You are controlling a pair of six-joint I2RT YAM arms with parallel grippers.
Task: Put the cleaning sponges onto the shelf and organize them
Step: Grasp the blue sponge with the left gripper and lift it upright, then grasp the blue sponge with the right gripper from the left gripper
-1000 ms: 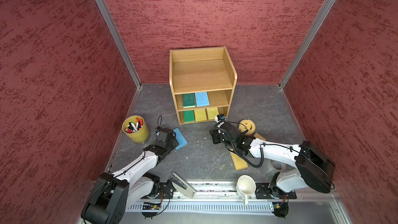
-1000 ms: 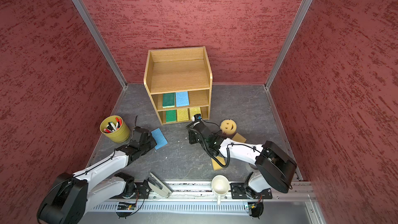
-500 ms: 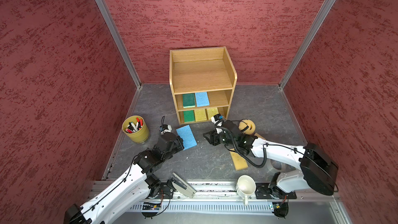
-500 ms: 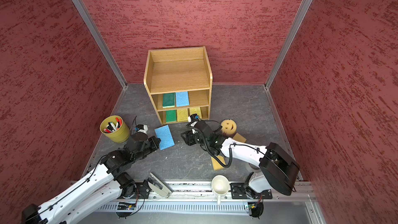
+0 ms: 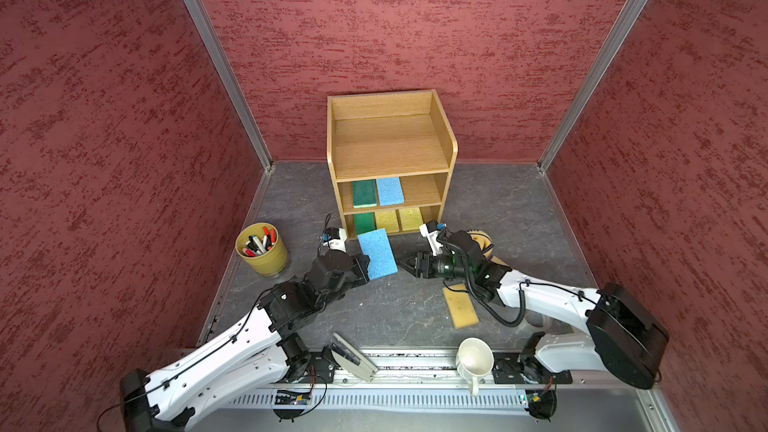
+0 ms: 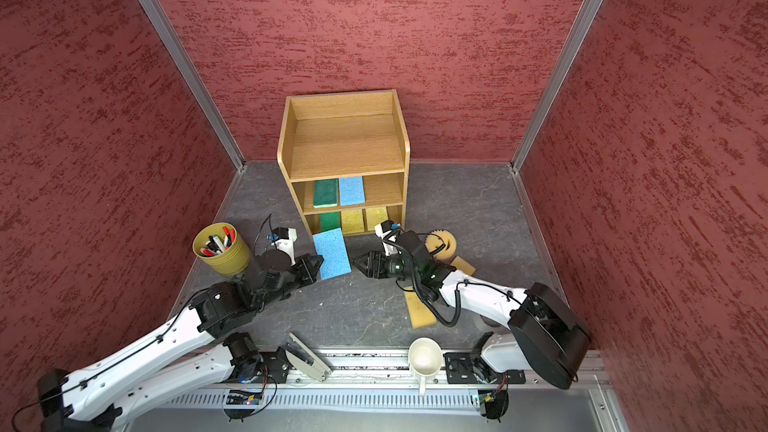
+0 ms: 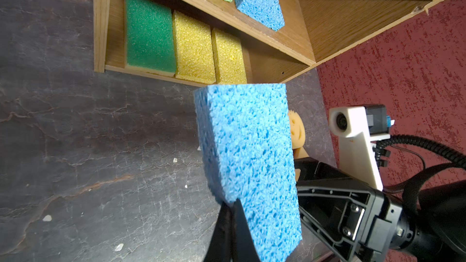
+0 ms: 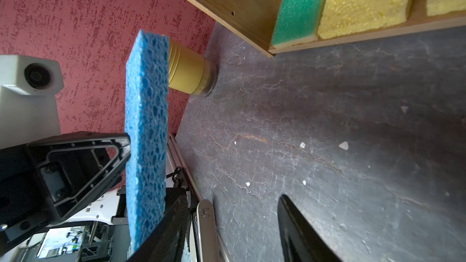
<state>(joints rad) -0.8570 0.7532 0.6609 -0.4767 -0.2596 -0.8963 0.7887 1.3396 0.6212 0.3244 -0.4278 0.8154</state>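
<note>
change first, left to right: the left gripper (image 5: 365, 268), clamped on the lower edge of the flat blue rectangular foam sponge (image 5: 376, 253), has carried it from about eight o'clock on the grey floor's dial to the centre. the pad now stands tilted just in front of the light oak three-tier wooden shelf (image 5: 390, 147) at twelve o'clock. the right gripper (image 5: 405, 264), narrow at the bottom tier's mouth a second ago, has backed off to three o'clock of that pad, jaws spread and empty, tips just beside its edge. i judge its shelving done and the blue pad next, likely for the middle tier. count: one yellow pen cup (image 5: 264, 261) at nine o'clock; nine sponges, one held, five shelved, three loose. middle tier: one dark green pad (image 5: 364, 193), one blue pad (image 5: 390, 191). bottom tier: one dark green block (image 5: 364, 222), two bright yellow pads (image 5: 386, 221) (image 5: 410, 218). top tier bare. at four o'clock: one round yellow smiley-face sponge (image 6: 441, 243), two pale tan rectangles (image 5: 460, 308) (image 6: 464, 266), one half under the arm. one white mug (image 5: 475, 361) at five.
</note>
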